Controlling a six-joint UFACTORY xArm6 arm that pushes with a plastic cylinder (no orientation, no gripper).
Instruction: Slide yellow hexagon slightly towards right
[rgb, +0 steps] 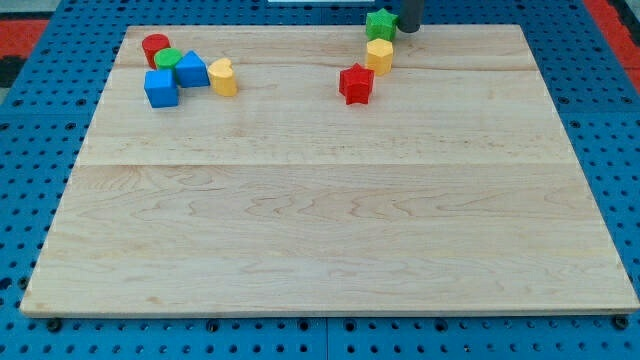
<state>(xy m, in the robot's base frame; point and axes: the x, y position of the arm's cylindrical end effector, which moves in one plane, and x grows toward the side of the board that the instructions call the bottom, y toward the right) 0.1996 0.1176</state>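
The yellow hexagon (379, 55) sits near the view's top, right of centre, on the wooden board (330, 220). A green star (380, 24) lies just above it, nearly touching. A red star (356, 83) lies just below-left of it. My tip (409, 28) is at the top edge, just right of the green star and above-right of the yellow hexagon, not touching the hexagon.
At the view's top left is a cluster: a red cylinder (155, 47), a green cylinder (168, 59), a blue triangular block (191, 70), a blue cube (160, 88) and a yellow heart (223, 77). Blue pegboard (30, 150) surrounds the board.
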